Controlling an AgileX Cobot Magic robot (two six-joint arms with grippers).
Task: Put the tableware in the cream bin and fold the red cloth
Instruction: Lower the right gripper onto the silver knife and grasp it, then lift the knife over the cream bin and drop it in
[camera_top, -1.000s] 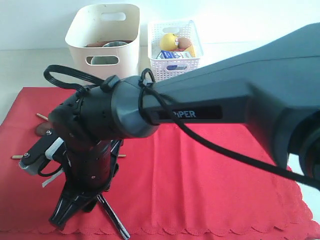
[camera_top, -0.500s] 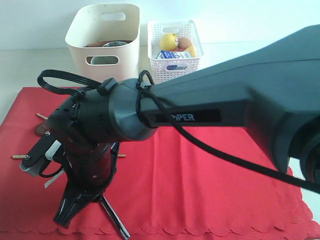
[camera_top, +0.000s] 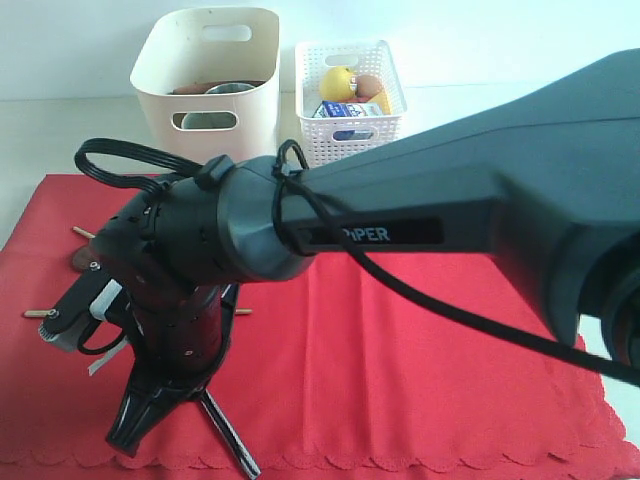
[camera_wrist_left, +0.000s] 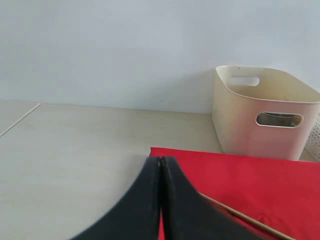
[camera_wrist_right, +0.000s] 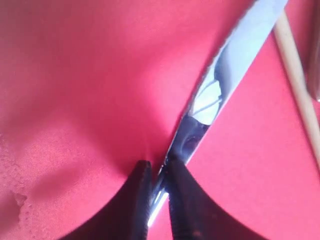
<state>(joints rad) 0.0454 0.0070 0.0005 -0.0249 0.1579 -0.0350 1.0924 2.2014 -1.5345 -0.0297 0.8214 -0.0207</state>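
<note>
Where the right arm reaches across to the near left part of the red cloth (camera_top: 400, 380), the right gripper (camera_wrist_right: 157, 167) points down at the fabric with its jaws drawn narrow on the grey metal knife (camera_wrist_right: 225, 85). From the right wrist, the shiny blade passes between the two black fingertips (camera_wrist_right: 177, 200), which touch it on either side. The rest of the knife stretches away from the gripper and lies flat on the cloth. A thin wooden chopstick (camera_wrist_right: 299, 80) lies on the cloth just beside the far part of the blade, apart from the fingers. In the exterior view the arm's bulk hides most of this grip.

The left gripper (camera_wrist_left: 161, 161) is pressed fully closed with nothing between its tips. It is held back from a corner of the cloth, where the red edge meets the bare table (camera_wrist_left: 75, 150). Another chopstick (camera_wrist_left: 240, 215) lies on the cloth well ahead of it, not touching.

The cream bin (camera_top: 205, 75) stands on the table beyond the cloth's far edge, well apart from both grippers, with a steel cup (camera_top: 232, 89) showing inside it. Just beside the bin stands a white lattice basket (camera_top: 385, 125) holding a lemon (camera_top: 338, 80) and a milk carton (camera_top: 345, 110)
</note>
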